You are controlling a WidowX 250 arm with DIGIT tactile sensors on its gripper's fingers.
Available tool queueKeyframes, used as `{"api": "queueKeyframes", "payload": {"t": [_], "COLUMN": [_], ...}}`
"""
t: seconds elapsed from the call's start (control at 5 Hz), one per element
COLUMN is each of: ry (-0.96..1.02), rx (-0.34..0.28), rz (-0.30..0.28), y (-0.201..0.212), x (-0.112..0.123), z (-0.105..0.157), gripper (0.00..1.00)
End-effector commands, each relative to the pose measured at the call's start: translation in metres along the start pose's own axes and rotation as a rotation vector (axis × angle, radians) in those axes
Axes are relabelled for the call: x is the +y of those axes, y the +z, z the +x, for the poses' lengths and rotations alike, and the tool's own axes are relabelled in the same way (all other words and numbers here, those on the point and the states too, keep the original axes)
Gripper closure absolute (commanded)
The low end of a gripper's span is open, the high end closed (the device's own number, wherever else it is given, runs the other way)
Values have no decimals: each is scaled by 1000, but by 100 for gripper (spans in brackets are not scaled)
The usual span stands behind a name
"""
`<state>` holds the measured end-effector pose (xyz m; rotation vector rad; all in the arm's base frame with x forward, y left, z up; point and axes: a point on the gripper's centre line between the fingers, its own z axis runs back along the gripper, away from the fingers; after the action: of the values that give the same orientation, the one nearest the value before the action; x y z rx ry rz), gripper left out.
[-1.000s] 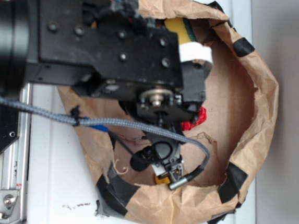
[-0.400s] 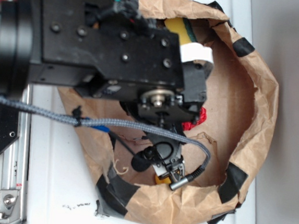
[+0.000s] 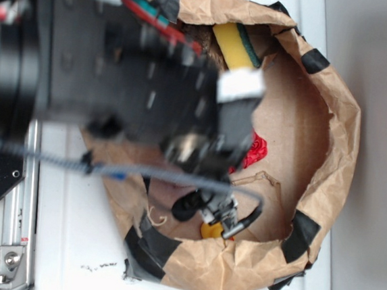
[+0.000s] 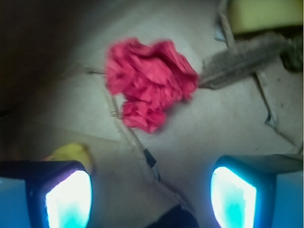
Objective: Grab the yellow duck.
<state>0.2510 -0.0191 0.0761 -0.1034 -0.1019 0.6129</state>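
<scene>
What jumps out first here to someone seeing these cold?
The blurred black robot arm fills the upper left of the overhead view, reaching into a crumpled brown paper nest patched with black tape. In the wrist view the bright red wad lies top centre on the paper floor. The yellow duck peeks out at lower left, just behind one glowing finger of the open pincer, not between the fingers.

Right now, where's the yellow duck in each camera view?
Exterior: the yellow duck sits low in the paper bag, mostly hidden under the gripper.
Wrist: lower left, just above the left finger.
Shared landmark: the red wad.
</scene>
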Motion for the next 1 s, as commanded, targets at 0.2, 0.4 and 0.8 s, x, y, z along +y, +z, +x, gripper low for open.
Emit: {"api": "queueKeyframes", "payload": {"t": [0.2,0.4,0.8], "ry": [-30,-37,-62], "rx": [40,48,71], "rz": [-115,-74,-60], "y": [4,-10,-24], "x": [-8,-18,-26], "z": [5,0,-2], "gripper": [0,0,0]}}
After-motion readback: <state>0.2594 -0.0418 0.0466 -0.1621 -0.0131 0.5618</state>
